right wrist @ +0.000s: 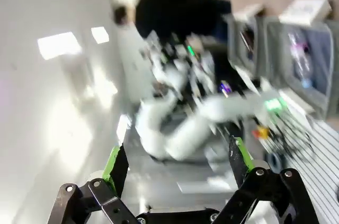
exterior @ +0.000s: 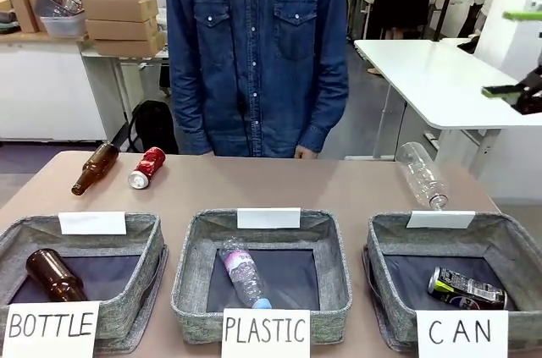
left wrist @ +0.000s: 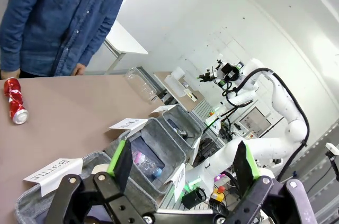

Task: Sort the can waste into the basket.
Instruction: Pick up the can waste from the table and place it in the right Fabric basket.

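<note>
Front view, nearest row: BOTTLE sign (exterior: 51, 328), PLASTIC sign (exterior: 265, 331) and CAN sign (exterior: 461, 333), white cards handwritten in black capitals, each standing before a square grey fabric basket whose far rim carries a blank white tag. CAN basket (exterior: 500, 227), at the robot's right, holds the dark can (exterior: 465, 288), lying on its side on the dark bottom; its print is too small to read. PLASTIC basket (exterior: 190, 273), in the middle, holds a clear plastic bottle (exterior: 243, 273); BOTTLE basket (exterior: 148, 265), at the left, holds a brown glass bottle (exterior: 54, 276). Beyond the baskets, on the table (exterior: 279, 184): red can (exterior: 146, 167), on its side at the far left, just beside a second brown bottle (exterior: 94, 168) and well apart from the CAN basket; its lettering is not legible. A second clear bottle (exterior: 422, 174) lies at the far right. A person in a denim shirt (exterior: 254, 45) stands at the far edge. Right gripper (exterior: 512, 53) hangs high at the right edge, well above the table. Left wrist view: left gripper (left wrist: 183, 155), jaws spread wide with nothing between them, looks over the BOTTLE end of the row. Right wrist view, blurred: jaws likewise wide and empty. Judged progress: about half, with one can sorted and the red can yet to be grasped and carried across to the CAN basket
</note>
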Available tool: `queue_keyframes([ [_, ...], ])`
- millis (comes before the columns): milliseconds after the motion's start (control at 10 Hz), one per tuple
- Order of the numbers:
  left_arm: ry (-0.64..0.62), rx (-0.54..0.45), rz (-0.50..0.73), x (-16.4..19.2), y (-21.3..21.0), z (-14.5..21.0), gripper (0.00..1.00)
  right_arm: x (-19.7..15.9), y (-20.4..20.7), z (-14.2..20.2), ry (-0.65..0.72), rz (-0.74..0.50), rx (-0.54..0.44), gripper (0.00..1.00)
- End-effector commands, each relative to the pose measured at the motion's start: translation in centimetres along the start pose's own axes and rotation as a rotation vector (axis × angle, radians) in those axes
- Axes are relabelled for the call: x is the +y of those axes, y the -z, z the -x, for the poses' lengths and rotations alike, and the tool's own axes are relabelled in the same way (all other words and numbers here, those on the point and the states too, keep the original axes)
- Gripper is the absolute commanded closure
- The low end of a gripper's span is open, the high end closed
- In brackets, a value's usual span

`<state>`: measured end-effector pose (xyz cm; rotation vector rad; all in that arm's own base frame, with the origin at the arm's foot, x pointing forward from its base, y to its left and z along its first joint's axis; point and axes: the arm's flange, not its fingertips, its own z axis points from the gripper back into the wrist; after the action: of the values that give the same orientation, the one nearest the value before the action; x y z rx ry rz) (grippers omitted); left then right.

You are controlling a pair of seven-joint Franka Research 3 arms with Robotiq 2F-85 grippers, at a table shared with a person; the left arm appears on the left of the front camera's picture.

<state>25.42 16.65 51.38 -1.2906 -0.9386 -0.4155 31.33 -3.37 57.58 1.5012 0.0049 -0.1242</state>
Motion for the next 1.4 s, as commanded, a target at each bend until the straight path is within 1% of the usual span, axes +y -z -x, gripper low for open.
queue_keyframes([
  [0, 0.019, -0.016, 0.014, -0.07, 0.12, -0.14, 0.00, 0.54, -0.34, -0.26, -0.054, 0.075, 0.142, 0.00],
  [1300, 0.019, -0.016, 0.014, -0.07, 0.12, -0.14, 0.00, 0.54, -0.34, -0.26, -0.054, 0.075, 0.142, 0.00],
])
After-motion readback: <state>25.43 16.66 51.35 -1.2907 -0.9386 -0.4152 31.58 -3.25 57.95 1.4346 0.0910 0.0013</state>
